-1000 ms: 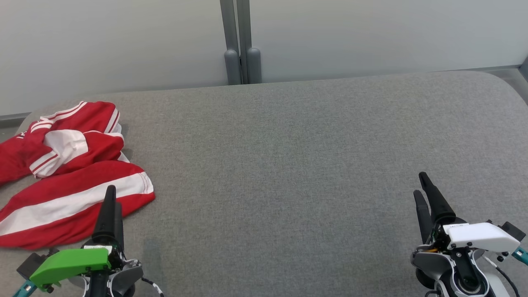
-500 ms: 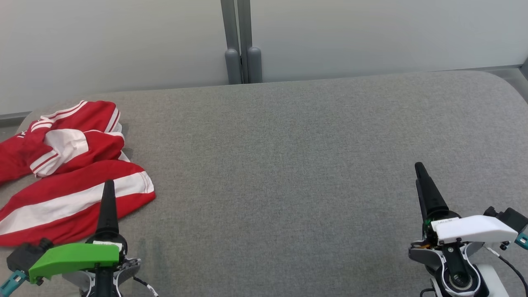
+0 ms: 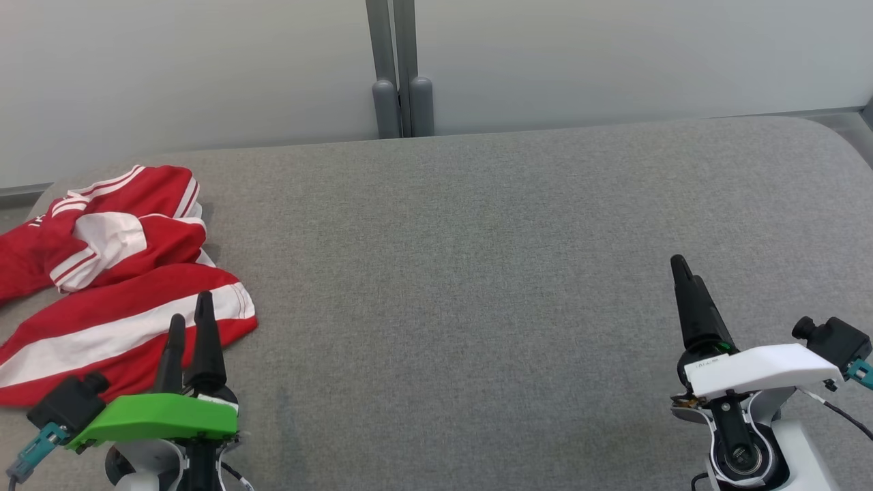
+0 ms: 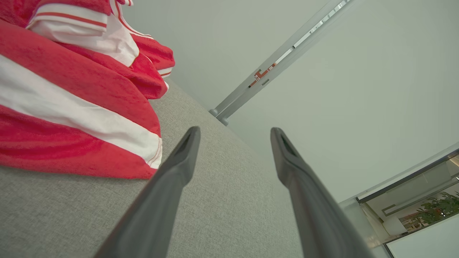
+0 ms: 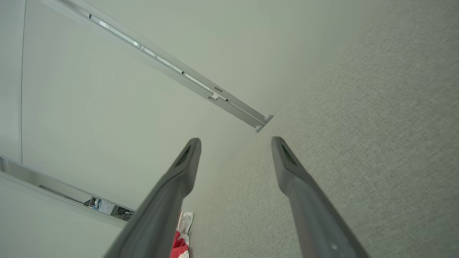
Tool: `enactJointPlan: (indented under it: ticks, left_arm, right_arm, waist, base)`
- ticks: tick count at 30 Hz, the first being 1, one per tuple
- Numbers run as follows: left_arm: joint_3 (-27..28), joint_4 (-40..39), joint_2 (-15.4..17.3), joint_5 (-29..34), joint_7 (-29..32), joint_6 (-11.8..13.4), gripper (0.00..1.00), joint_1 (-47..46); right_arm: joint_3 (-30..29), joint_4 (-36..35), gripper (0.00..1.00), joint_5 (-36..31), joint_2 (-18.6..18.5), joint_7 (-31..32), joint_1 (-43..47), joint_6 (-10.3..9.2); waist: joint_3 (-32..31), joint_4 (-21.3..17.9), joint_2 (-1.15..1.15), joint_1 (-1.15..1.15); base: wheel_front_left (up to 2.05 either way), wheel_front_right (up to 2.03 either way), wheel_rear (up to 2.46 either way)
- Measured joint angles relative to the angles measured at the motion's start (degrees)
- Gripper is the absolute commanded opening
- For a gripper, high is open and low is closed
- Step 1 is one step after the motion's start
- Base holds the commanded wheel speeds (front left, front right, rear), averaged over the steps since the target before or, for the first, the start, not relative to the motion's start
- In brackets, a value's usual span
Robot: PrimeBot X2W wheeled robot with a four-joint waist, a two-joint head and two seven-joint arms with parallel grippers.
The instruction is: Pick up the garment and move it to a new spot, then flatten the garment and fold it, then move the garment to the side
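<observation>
Dark tapered fingers of the left gripper (image 3: 189, 310) stand spread wide with nothing between them, their tips at the near right corner of the red-and-white jersey (image 3: 123, 320). I cannot tell whether they brush the cloth. The right gripper (image 3: 684, 271) is just as wide and just as empty, poised over bare covering well apart from the jersey. The pick-up looks to be the step in hand. To do it well, I would carry the left fingers further onto the heap so they straddle a raised fold and not the flat hem, then pinch firmly. Soft knit like this will likely slip from a shallow bite and trail as it rises, so the lift wants height before any sideways travel. The free right arm could take a second hold for spreading. The jersey lies rumpled at the left end of the grey woven tabletop (image 3: 477, 273), sleeve stripes uppermost, part of it running past the left edge of the head view. To its right is a broad bare stretch, which offers room for a new spot. Behind are pale wall panels (image 3: 204, 68) joined by a grey post (image 3: 399, 68), and the left wrist view catches a green plant (image 4: 441, 208) beyond some glazing.
</observation>
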Motion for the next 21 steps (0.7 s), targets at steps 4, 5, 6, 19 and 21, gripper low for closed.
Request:
enactJointPlan:
  ticks: [4,5,6,19,21]
  left_arm:
    - [-0.6,0.0,0.0,5.5,-0.7,0.8,1.0,0.0]
    - [-0.8,0.0,0.0,6.5,-0.9,1.2,1.0,0.0]
    - [-1.0,0.0,0.0,7.3,-1.2,1.3,1.0,0.0]
    - [-2.4,0.0,0.0,16.8,-3.2,2.2,1.0,0.0]
    - [-2.6,-0.1,0.0,17.6,-3.6,2.2,1.0,0.0]
  right_arm:
    - [0.8,-0.3,1.0,-5.4,-0.2,-0.7,0.0,0.01]
    - [1.0,-0.4,1.0,-6.8,-0.2,-0.9,0.0,0.0]
    - [1.1,-0.5,1.0,-8.2,-0.2,-1.2,0.0,0.01]
    - [3.3,-1.1,1.0,-20.6,-0.3,-3.3,-0.1,0.01]
    - [3.6,-1.0,1.0,-21.9,-0.3,-3.6,-0.1,0.01]
  waist:
    - [0.1,0.0,0.0,0.0]
    - [0.1,0.0,0.0,0.0]
    - [0.1,0.0,0.0,0.0]
    - [0.1,0.1,0.0,0.0]
    - [0.0,0.2,0.0,0.0]
  base:
    - [0.0,0.0,0.0]
    - [0.0,0.0,0.0]
    - [0.0,0.0,0.0]
    - [0.0,0.0,0.0]
    - [0.0,0.0,0.0]
